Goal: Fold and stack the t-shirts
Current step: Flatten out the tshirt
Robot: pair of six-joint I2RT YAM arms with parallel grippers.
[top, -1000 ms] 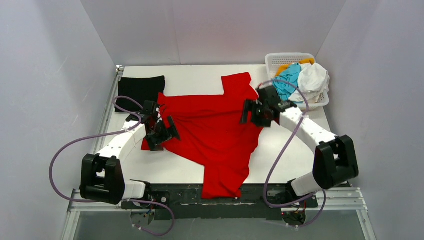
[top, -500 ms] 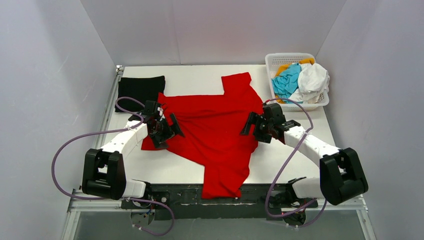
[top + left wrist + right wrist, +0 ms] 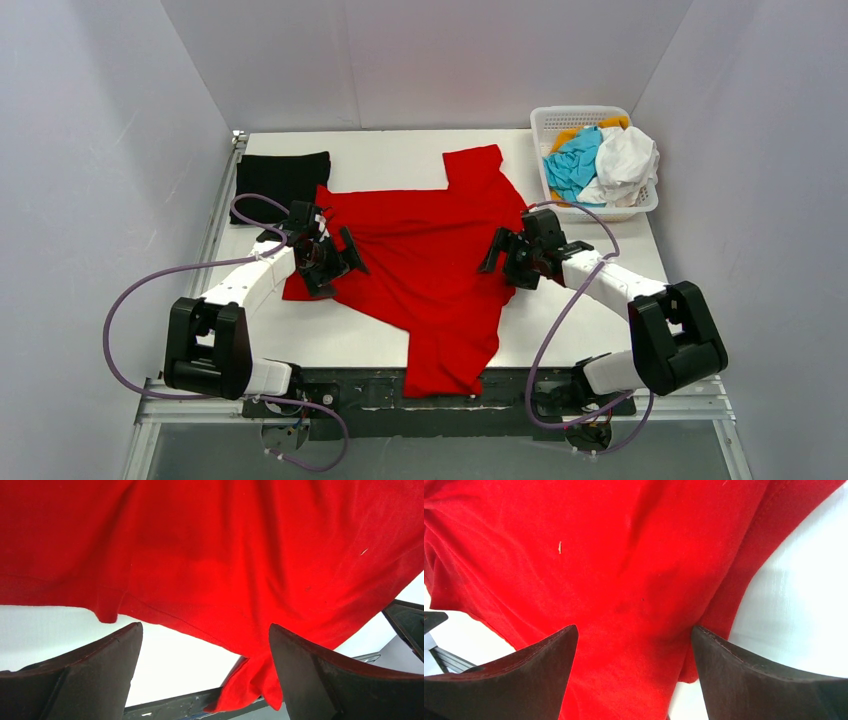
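Lying spread on the worktop (image 3: 390, 150) left of the basket (image 3: 580, 111), the red shirt (image 3: 430, 265) looks light, limp and quick to bunch; pinch a hem or sleeve edge. Left end effector (image 3: 332, 263) and right end effector (image 3: 504, 260) hover over it, released, empty.

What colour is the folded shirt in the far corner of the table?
Black. The folded shirt shows best in the top external view, beside the red shirt.

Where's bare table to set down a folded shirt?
Free: the far strip of table between the black shirt and the red shirt sleeve, and the near-left patch between the red shirt and the left arm. Crowded: the centre under the red shirt, and the far-right corner by the basket.
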